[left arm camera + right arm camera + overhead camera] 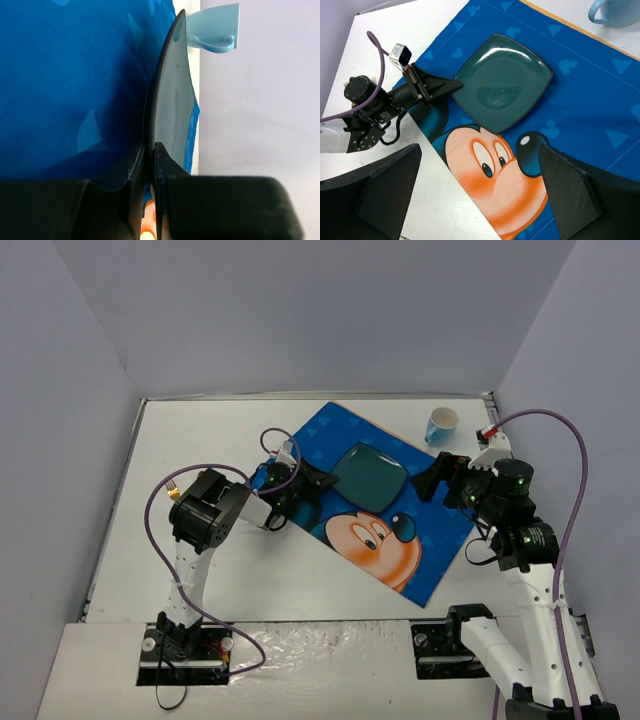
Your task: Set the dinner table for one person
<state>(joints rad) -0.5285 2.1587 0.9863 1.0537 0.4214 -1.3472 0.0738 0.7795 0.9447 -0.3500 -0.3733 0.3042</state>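
A dark green square plate [371, 476] lies on the blue Mickey Mouse placemat [420, 560], which lies on the white dinner table [200, 430]. My left gripper [322, 478] is shut on the plate's left edge; the left wrist view shows its jaws pinching the rim of the plate [170, 115]. The right wrist view shows the plate [502, 82] and the left gripper's fingers [437, 87] on its corner. My right gripper [437, 478] is open and empty, above the placemat's right part. A light blue cup [441, 425] stands beyond the placemat.
The cup also shows in the left wrist view [215, 32] and the right wrist view [615, 11]. Grey walls enclose the table at the back and sides. A purple cable loops by each arm.
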